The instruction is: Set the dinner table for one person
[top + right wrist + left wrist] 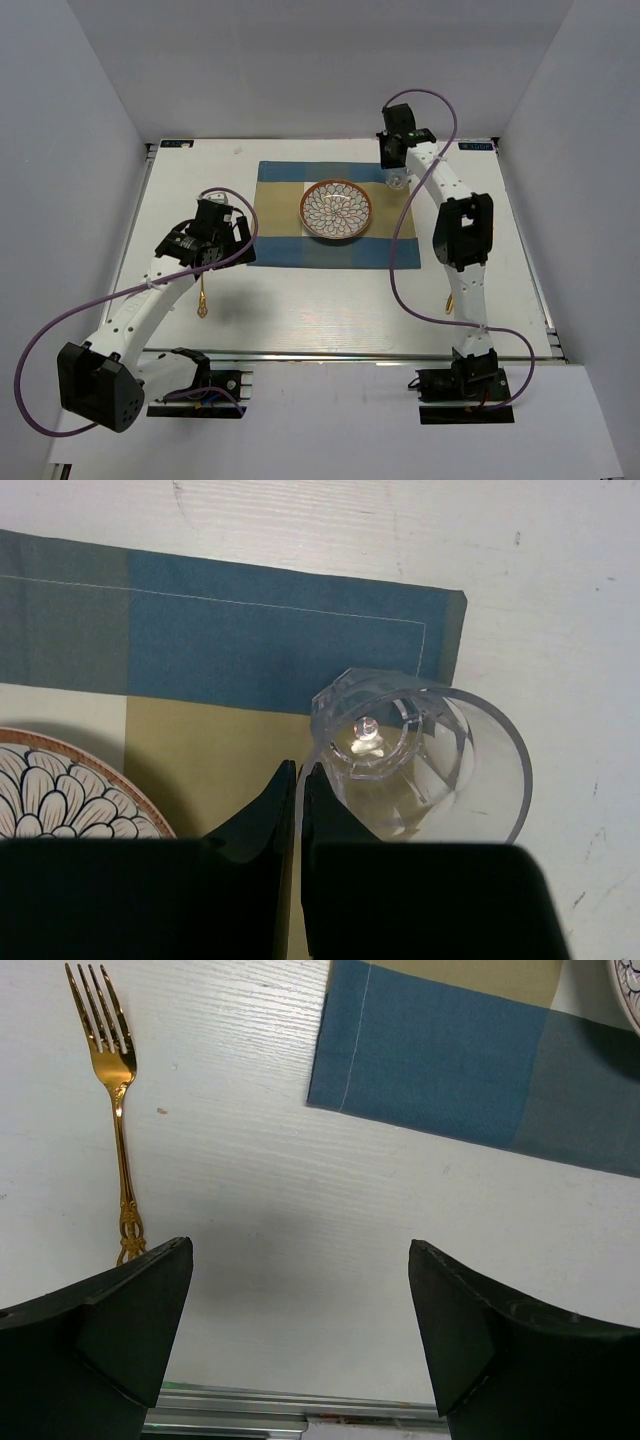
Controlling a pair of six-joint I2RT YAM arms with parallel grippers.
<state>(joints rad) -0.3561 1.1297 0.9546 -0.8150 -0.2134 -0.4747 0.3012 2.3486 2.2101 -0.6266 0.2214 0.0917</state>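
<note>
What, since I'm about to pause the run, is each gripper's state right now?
Left gripper: open, holding nothing.
Right gripper: shut, pinching the rim of the clear glass.

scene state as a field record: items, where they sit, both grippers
dinner table: white, metal rail at front
placemat: blue-and-tan, far centre of table
plate: floral pattern, centred on placemat
glass: clear, at placemat's far right corner
fork: gold, on bare table off placemat's near left corner
left gripper: open, empty, above table beside fork
right gripper: shut on glass rim
</note>
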